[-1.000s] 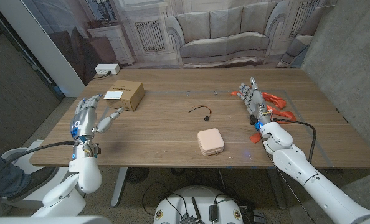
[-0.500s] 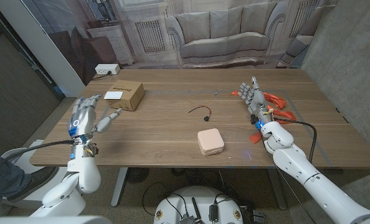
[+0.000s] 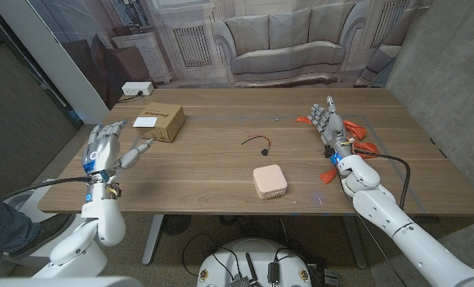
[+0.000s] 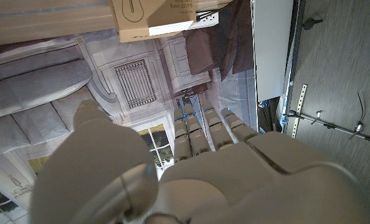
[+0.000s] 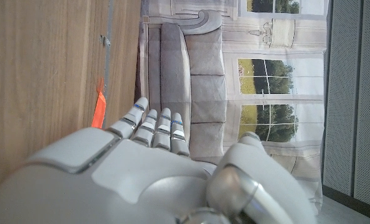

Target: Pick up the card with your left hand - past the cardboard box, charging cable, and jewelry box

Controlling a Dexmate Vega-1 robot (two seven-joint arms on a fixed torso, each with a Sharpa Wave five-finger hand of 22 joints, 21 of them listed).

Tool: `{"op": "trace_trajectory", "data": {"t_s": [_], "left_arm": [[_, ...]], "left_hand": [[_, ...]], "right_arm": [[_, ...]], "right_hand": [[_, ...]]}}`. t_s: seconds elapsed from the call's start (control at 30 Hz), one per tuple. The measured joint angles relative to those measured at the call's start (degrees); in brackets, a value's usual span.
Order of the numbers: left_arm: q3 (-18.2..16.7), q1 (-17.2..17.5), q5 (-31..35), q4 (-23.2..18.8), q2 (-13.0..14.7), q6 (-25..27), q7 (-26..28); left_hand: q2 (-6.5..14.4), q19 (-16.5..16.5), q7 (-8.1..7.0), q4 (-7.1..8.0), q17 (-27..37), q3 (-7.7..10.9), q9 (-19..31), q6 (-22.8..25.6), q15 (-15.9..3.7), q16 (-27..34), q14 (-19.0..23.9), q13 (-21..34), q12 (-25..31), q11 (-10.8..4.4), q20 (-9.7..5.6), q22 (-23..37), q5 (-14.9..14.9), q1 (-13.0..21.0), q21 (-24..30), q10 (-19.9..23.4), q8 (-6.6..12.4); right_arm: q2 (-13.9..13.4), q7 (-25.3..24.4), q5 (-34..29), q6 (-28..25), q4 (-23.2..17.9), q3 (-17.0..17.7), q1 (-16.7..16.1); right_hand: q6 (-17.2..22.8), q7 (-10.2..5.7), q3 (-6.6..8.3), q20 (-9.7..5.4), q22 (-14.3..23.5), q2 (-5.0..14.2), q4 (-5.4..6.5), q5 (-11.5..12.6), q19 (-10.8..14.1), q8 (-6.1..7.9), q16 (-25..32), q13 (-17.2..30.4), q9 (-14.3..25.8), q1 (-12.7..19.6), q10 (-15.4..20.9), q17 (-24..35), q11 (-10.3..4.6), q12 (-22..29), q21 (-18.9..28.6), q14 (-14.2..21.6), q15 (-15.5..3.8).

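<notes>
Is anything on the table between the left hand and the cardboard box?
No. In the head view, only bare wood separates the left hand from the cardboard box.

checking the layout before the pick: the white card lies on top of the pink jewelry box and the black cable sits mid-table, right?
Not quite. The head view shows the white card lying on top of the cardboard box, not on the pink jewelry box, which has nothing on it. The black cable does sit mid-table.

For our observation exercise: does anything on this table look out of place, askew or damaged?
Nothing looks damaged or spilled. The cardboard box sits slightly askew to the table edge, with the card lying on its top. The charging cable lies loosely curled.
</notes>
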Motion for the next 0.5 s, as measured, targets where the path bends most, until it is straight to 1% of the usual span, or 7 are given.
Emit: {"op": "trace_trajectory", "data": {"t_s": [0.17,0.2,0.3,0.33,0.5], "left_arm": [[0.0,-0.1,0.4,-0.7,0.7,2.2,-1.8],[0.0,-0.3,0.4,-0.7,0.8,2.3,-1.9],[0.4,-0.8,0.6,-0.9,1.3,3.2,-2.7],[0.4,-0.8,0.7,-0.9,1.3,3.6,-3.1],[1.5,-2.1,1.4,-1.1,2.3,5.8,-4.6]], "left_hand": [[0.0,0.0,-0.01,-0.24,0.0,-0.24,0.0,0.2,0.00,0.0,0.0,0.0,0.0,-0.31,0.00,0.0,0.0,0.4,0.0,0.3,0.00],[0.0,0.0,-0.22,-0.24,0.0,-0.24,0.0,0.4,0.00,0.0,0.0,0.0,0.0,-0.31,0.00,0.0,0.0,0.4,0.0,0.3,0.00],[-0.2,0.0,-0.25,-0.24,0.0,-0.24,0.0,0.4,0.00,0.0,0.0,0.0,0.0,-0.74,0.00,0.0,0.2,1.1,0.0,0.5,0.00],[-0.2,0.0,-0.45,-0.24,0.0,-0.24,0.0,0.6,0.00,0.0,0.0,0.0,0.0,-1.06,0.00,0.0,0.2,1.1,0.0,0.4,0.00],[-0.2,0.1,-1.17,-0.47,0.0,-0.48,0.0,0.3,0.00,0.0,0.0,0.0,-0.3,-1.38,-0.12,0.0,0.2,1.1,0.0,0.7,0.00]], "right_arm": [[-0.7,-0.4,0.3,0.0,-1.2,0.8,-1.0],[-0.7,-0.5,0.4,0.0,-1.3,0.8,-1.1],[-1.1,-0.7,0.6,0.0,-1.8,1.2,-1.5],[-1.2,-0.7,0.6,0.0,-1.9,1.3,-1.6],[-1.6,-0.9,0.8,-0.3,-2.6,1.7,-2.2]], "right_hand": [[0.0,0.00,-0.16,0.00,0.2,0.00,-0.16,0.0,0.0,0.00,0.0,0.0,0.0,0.0,0.0,0.0,0.00,0.0,0.0,0.0,0.00],[0.0,0.00,-0.16,0.00,0.3,0.00,-0.16,0.0,0.0,0.00,0.0,0.0,0.0,0.0,0.0,0.0,0.00,0.0,0.0,0.0,0.00],[0.0,0.00,-0.16,0.00,0.3,0.00,-0.16,0.0,0.0,0.00,0.0,0.0,0.0,0.0,0.0,0.0,0.00,0.0,0.0,0.0,0.00],[0.0,0.00,-0.16,0.00,0.3,0.00,-0.16,0.0,0.0,0.00,0.0,0.0,0.0,0.0,0.0,0.0,0.00,0.0,0.0,0.0,0.00],[0.1,-0.08,-0.16,-0.02,0.3,0.01,-0.16,0.0,0.3,0.00,0.0,0.0,0.0,0.0,0.0,0.0,0.00,0.0,-0.5,0.0,0.00]]}}
